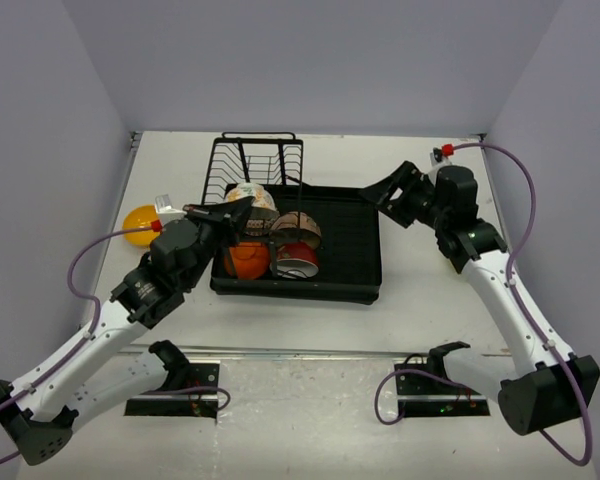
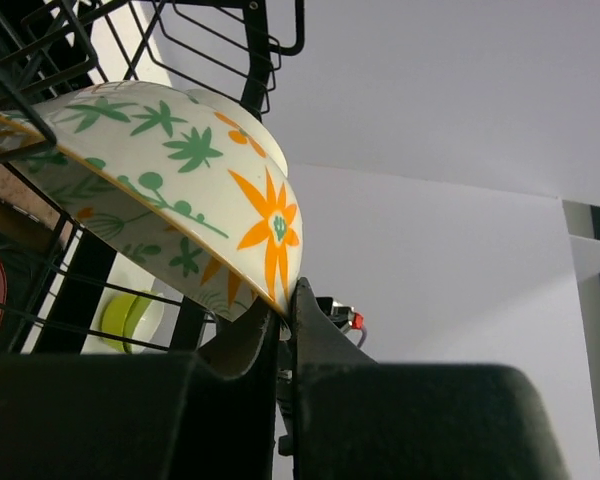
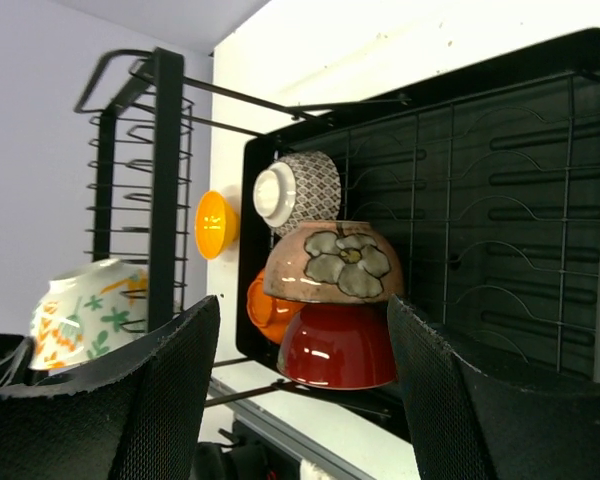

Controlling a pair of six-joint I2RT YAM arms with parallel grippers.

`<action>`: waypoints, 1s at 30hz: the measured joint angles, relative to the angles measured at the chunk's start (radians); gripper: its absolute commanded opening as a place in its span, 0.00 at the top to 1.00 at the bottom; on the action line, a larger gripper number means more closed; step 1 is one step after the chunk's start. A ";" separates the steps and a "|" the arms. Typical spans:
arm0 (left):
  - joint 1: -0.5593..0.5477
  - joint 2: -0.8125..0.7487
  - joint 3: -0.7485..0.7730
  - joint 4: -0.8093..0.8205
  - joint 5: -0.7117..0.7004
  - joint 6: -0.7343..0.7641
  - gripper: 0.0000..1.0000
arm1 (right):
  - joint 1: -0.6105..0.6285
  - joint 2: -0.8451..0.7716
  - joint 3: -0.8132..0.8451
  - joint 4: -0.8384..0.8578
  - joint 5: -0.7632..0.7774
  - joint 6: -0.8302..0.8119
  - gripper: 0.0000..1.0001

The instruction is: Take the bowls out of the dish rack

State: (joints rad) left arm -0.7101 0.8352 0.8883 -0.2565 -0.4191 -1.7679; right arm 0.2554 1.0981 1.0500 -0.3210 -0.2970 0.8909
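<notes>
white floral bowl pinched at its rim by the left gripper, right gripper open over the tray

in the overhead view the left gripper [image 1: 245, 208] sits left of centre, at the near edge of the wire part of the dish rack [image 1: 350, 240]. its wrist view shows the two fingers [image 2: 315, 335] closed almost together on the rim of the white floral bowl [image 2: 180, 180]. the rim is wedged in the narrow slot between them, and the bowl is tilted with its green and orange pattern toward the lens. that bowl [image 1: 252, 193] is at the rack's raised upper wires, well above the tray. whether it touches the wires cannot be told.

through the wires at the lower left of the left wrist view a lime green bowl [image 2: 130, 315] shows.

the right gripper [image 1: 375, 195] is at the upper right corner of the tray in the overhead view. its fingers [image 3: 170, 400] are spread wide with nothing between them.

in the tray's left half lie an orange bowl [image 1: 245, 258], a red bowl [image 1: 298, 262] and a brown flowered bowl [image 1: 295, 228]. the right wrist view shows the brown one pressed against the red one and a dark lattice-patterned bowl [image 3: 300, 192] just beyond them.

a yellow-orange bowl [image 1: 140, 220] rests on the table [image 1: 430, 300], left of the rack and apart from it
</notes>
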 measured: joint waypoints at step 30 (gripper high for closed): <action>-0.017 -0.008 -0.286 0.769 0.033 0.630 1.00 | 0.001 0.119 -0.166 0.360 -0.123 0.209 0.27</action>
State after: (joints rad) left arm -0.7273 0.8272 0.6025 0.5121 -0.3859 -1.1378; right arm 0.2562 1.2175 0.8845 0.0395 -0.4198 1.1000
